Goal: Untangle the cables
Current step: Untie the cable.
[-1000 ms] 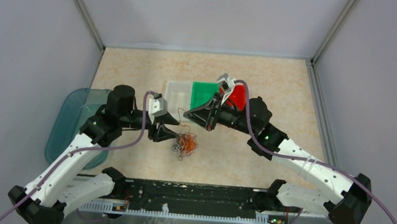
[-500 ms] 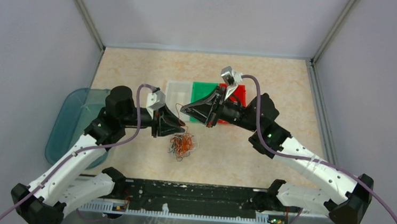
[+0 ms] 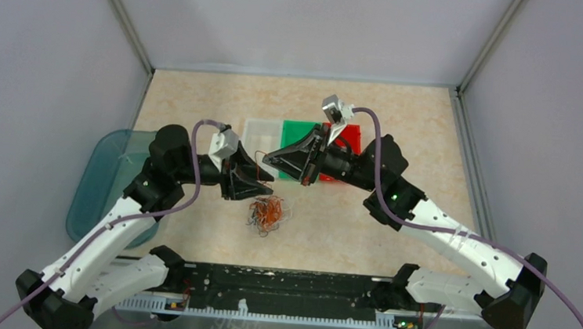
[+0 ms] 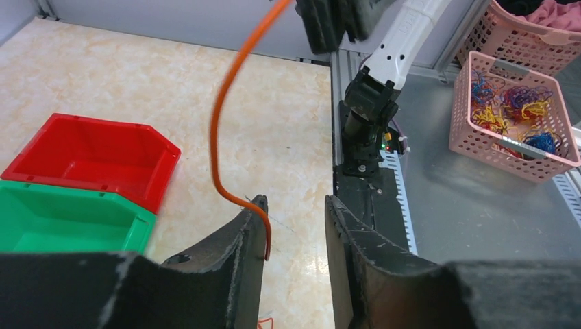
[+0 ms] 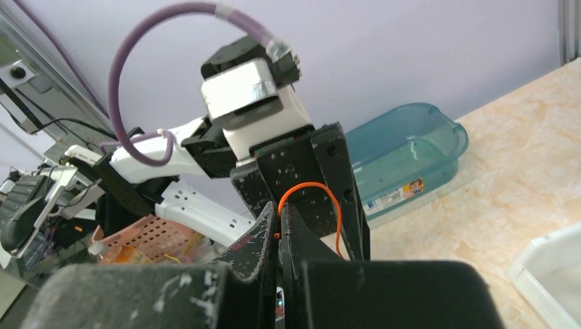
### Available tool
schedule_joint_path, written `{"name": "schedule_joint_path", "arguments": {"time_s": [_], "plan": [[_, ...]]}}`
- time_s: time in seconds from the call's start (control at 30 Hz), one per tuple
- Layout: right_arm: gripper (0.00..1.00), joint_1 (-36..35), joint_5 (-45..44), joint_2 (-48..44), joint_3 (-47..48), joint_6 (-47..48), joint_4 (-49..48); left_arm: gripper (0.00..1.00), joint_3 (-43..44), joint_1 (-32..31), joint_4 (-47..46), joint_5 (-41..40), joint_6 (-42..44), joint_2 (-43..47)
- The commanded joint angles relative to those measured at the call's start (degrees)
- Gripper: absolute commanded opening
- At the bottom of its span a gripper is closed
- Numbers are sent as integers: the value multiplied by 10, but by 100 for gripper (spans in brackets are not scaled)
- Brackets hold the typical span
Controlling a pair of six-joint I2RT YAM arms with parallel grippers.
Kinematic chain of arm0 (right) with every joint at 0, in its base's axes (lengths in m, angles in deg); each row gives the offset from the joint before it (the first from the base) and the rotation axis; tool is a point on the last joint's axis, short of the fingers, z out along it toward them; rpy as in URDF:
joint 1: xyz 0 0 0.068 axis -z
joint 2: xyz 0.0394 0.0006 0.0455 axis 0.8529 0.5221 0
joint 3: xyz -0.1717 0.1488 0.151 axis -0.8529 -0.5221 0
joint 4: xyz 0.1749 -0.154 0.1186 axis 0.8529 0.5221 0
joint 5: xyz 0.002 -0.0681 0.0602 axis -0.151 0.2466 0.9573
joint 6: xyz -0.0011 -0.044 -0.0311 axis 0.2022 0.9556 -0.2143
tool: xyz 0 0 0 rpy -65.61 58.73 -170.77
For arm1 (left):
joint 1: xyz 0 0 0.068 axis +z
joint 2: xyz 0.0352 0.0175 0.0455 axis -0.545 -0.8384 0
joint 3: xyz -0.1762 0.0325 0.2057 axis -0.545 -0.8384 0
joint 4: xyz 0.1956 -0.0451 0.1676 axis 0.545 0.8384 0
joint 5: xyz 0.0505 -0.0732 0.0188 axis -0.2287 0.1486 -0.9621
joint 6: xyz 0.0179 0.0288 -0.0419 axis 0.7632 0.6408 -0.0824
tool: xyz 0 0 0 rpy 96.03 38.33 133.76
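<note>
Orange cables, green bin partly behind right tool

L gripper has come up off the cable pile & moved a bit toward the far edge of the table, jaws a little closer together. R gripper, pinching an orange cable, slid left toward it. Pile sits a bit more left.

Orange cable; red bin, green bin (tabletop beige marbled).

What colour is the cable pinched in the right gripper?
The cable is orange, clearest in the left wrist view.
</note>
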Motion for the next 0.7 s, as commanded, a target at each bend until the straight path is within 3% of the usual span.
{"name": "schedule_joint_path", "arguments": {"time_s": [0.0, 0.17, 0.23, 0.37, 0.47, 0.53, 0.6, 0.67], "plan": [[0, -7, 4, 1, 43, -4, -31, 38, -22, -2, -17, 8, 19, 16], [0, -7, 5, 4, 49, -6, -36, 17, -38, -3, -40, 0, 8, 19], [0, -7, 5, 5, 49, -6, -34, 3, -35, -3, -51, -1, 7, 16], [3, -7, -3, 2, 41, 2, -26, 0, 9, -2, -27, 0, 48, 6], [39, -7, -17, -9, 27, 26, -7, 0, 43, -3, -5, -5, 63, 2], [58, -7, -27, -19, 12, 48, 6, 0, 65, -3, 15, -4, 67, 0], [69, -7, -40, -31, -11, 65, 12, 0, 83, -3, 26, -6, 71, -1], [73, -8, -53, -46, -40, 86, 16, 0, 99, -2, 32, -12, 77, -2]]}}
